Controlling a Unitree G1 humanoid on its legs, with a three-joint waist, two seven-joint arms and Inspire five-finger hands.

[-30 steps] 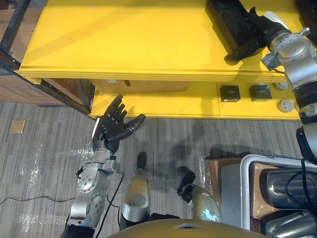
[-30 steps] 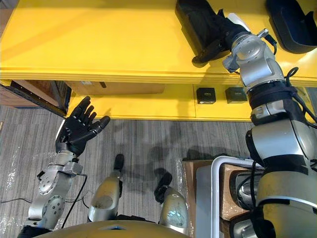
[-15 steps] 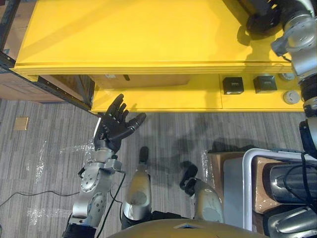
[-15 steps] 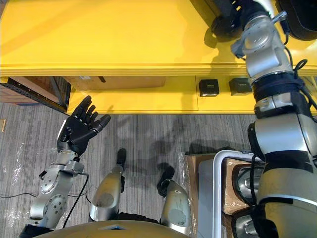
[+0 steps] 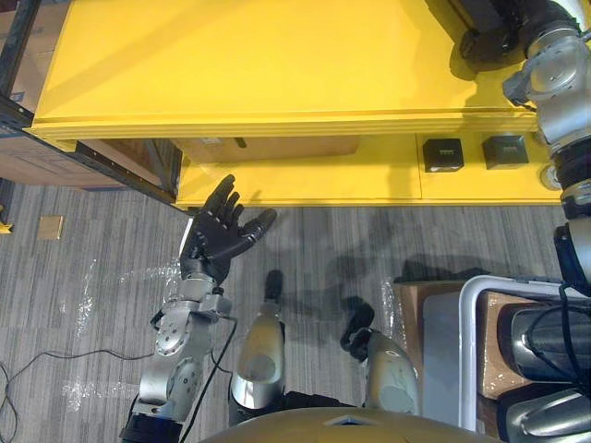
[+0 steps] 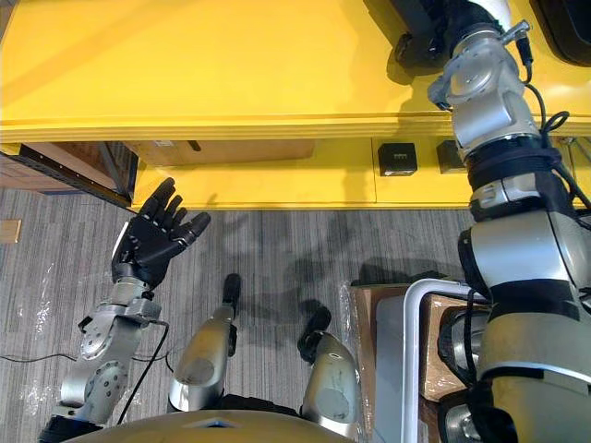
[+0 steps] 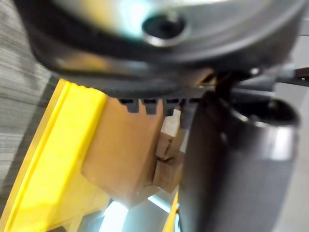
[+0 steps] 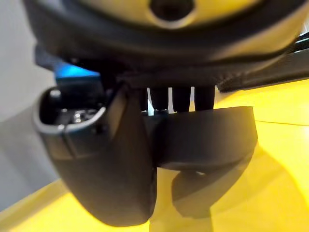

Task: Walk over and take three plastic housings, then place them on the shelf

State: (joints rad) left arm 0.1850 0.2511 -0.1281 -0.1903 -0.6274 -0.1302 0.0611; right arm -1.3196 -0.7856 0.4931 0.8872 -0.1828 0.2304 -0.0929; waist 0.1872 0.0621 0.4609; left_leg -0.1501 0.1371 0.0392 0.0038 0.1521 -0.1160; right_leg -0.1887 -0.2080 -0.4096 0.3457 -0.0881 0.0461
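My right arm reaches up over the yellow shelf (image 5: 277, 65), and its hand (image 6: 434, 28) is at the top edge of the eye views. In the right wrist view its thumb (image 8: 101, 164) and curled fingers close on the rim of a dark plastic housing (image 8: 207, 137), which casts a shadow on the shelf top. Another dark housing (image 6: 568, 18) lies on the shelf to its right. My left hand (image 5: 217, 235) hangs open, palm inward, over the grey carpet in front of the shelf and holds nothing.
A white-rimmed crate (image 5: 462, 351) with more dark housings (image 5: 545, 337) stands on the floor at the lower right. Two small black boxes (image 5: 443, 154) sit on the lower yellow shelf. A cardboard box (image 5: 268, 148) lies under the top board, and a dark rack frame (image 5: 92, 161) stands to the left.
The whole picture has shifted, so the camera has moved. My right hand's fingers have gone from straight to curled on the housing, a little further back on the shelf. The left hand is unchanged.
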